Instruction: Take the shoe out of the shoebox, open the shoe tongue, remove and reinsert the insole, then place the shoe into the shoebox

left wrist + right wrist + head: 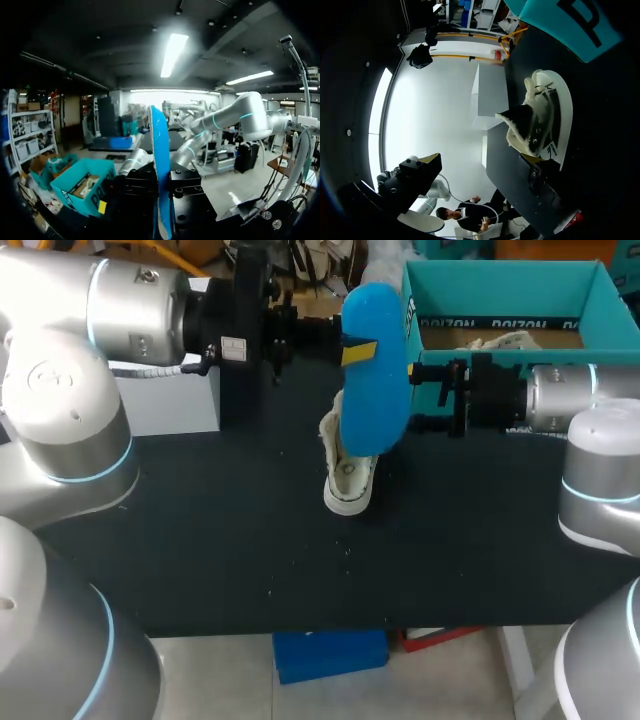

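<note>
Black table top (200, 540) is filling most of my head view, with a plain white box (170, 405) sitting far left and the open teal cardboard shoebox (500, 285) far right. My left gripper (352, 348) is pinching the oval blue foam insole (375, 390) from both sides, holding it in the air with its long axis standing upright. It's blocking the far end of the white sneaker with fuzzy lining (350, 485), which is sitting mid-table, outside the box. The sneaker's long axis is running far-to-near, rounded end facing the near edge. My right gripper (418, 397) is hanging just beside the insole, fingers spread, gripping nothing.
</note>
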